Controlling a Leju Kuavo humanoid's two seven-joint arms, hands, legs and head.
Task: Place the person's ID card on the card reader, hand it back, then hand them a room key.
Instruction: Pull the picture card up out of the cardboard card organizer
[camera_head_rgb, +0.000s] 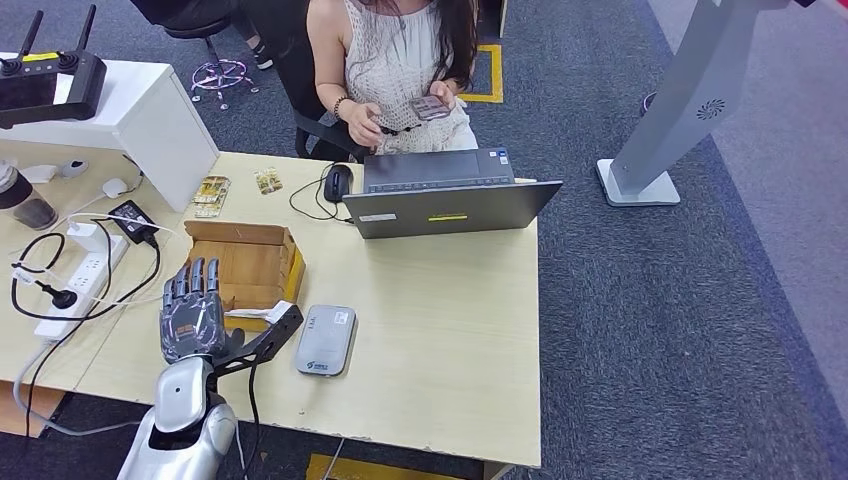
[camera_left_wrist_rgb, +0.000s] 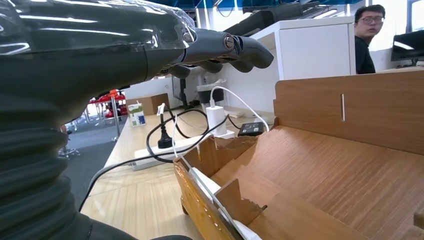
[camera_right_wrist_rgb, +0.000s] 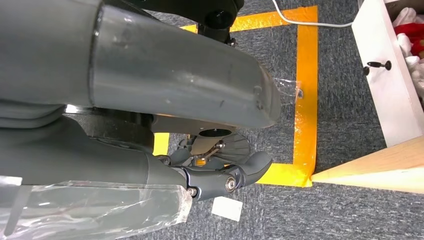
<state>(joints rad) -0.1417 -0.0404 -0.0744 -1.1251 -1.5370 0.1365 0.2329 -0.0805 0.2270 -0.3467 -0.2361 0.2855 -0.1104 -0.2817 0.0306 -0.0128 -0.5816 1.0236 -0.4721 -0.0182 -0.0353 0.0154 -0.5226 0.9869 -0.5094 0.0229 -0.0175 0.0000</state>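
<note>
ID card (camera_head_rgb: 430, 107) in person's hands | left hand (camera_head_rgb: 192, 312) fingers spread, empty (over box (camera_head_rgb: 250, 268)) | right hand (camera_right_wrist_rgb: 220, 175) fingers curled, empty

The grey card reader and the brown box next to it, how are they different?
The card reader is grey, smooth and lies flat; the cardboard box is brown, open on top, with torn edges. The card reader is smaller and closed, while the box has upright walls. The left hand hovers over the box, not the reader. Both sit on the table.
</note>
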